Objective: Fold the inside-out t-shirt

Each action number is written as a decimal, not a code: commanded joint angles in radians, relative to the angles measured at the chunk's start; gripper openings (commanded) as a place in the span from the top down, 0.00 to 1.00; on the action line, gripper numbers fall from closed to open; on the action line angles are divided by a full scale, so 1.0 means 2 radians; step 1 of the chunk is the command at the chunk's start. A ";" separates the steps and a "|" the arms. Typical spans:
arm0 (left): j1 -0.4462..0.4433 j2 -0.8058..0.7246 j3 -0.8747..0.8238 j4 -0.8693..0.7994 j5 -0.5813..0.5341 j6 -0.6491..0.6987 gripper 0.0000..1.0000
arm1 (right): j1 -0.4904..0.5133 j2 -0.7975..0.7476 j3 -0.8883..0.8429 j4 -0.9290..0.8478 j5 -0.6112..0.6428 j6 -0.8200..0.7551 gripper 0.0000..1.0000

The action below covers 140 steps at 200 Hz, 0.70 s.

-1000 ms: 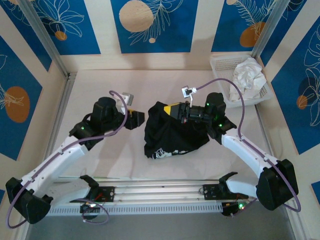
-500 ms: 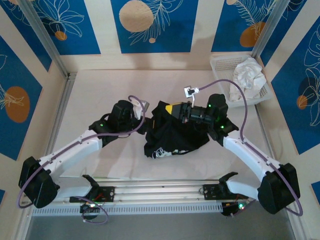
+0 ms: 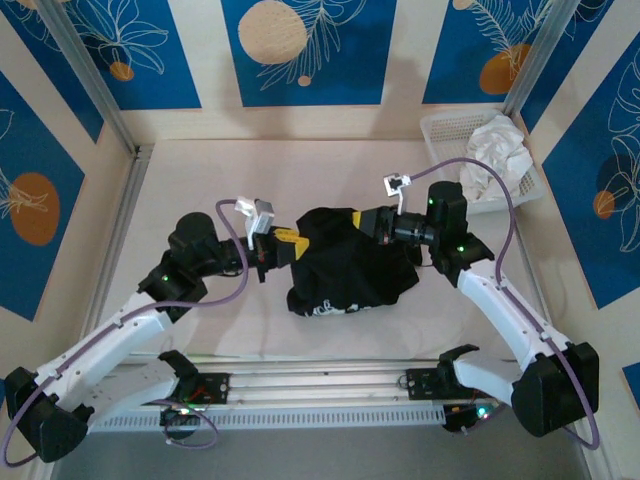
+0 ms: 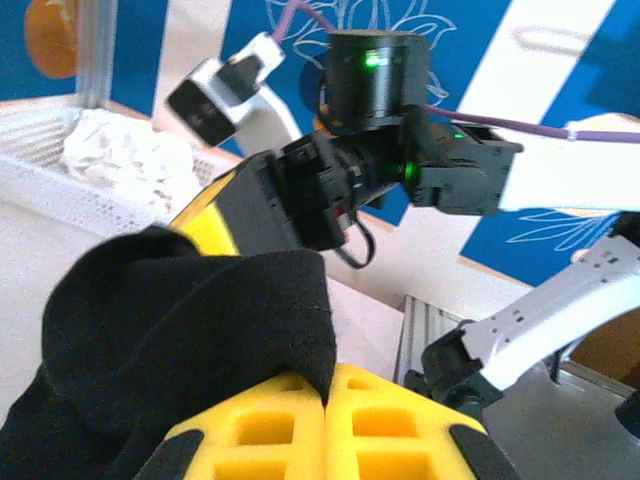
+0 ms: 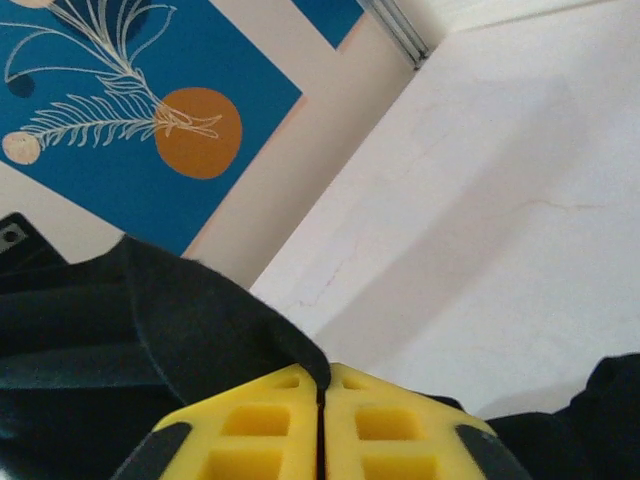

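Note:
The inside-out t-shirt [image 3: 345,265] is a bunched black heap in the middle of the table, held up at both upper corners. My left gripper [image 3: 285,240] is shut on its left edge. In the left wrist view the yellow fingers [image 4: 260,430] pinch a fold of the black cloth [image 4: 150,330]. My right gripper [image 3: 372,218] is shut on the top right edge. In the right wrist view its yellow fingers [image 5: 400,425] clamp a black fold [image 5: 120,330] over the pale table. The right gripper [image 4: 270,205] faces the left wrist camera across the cloth.
A white basket [image 3: 440,125] at the back right holds a crumpled white cloth [image 3: 497,150], which the left wrist view has too [image 4: 120,160]. A metal rail [image 3: 320,385] runs along the near edge. Blue-patterned walls stand around the table.
My left gripper came in from the left, shut on the shirt's left edge and rose a little. My right gripper shifted right with its fold.

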 commanded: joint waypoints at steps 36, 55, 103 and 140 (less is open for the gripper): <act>0.007 -0.004 -0.003 0.030 0.032 0.027 1.00 | 0.034 -0.055 0.024 -0.105 0.063 -0.132 0.70; 0.007 -0.002 -0.002 0.025 0.027 0.033 1.00 | 0.058 -0.095 0.015 -0.098 0.084 -0.172 0.68; 0.007 0.000 0.002 0.007 0.030 0.052 1.00 | 0.094 -0.074 0.029 -0.070 -0.063 -0.199 0.68; 0.008 0.003 0.003 0.009 0.039 0.052 1.00 | 0.098 -0.045 0.029 -0.038 -0.110 -0.182 0.67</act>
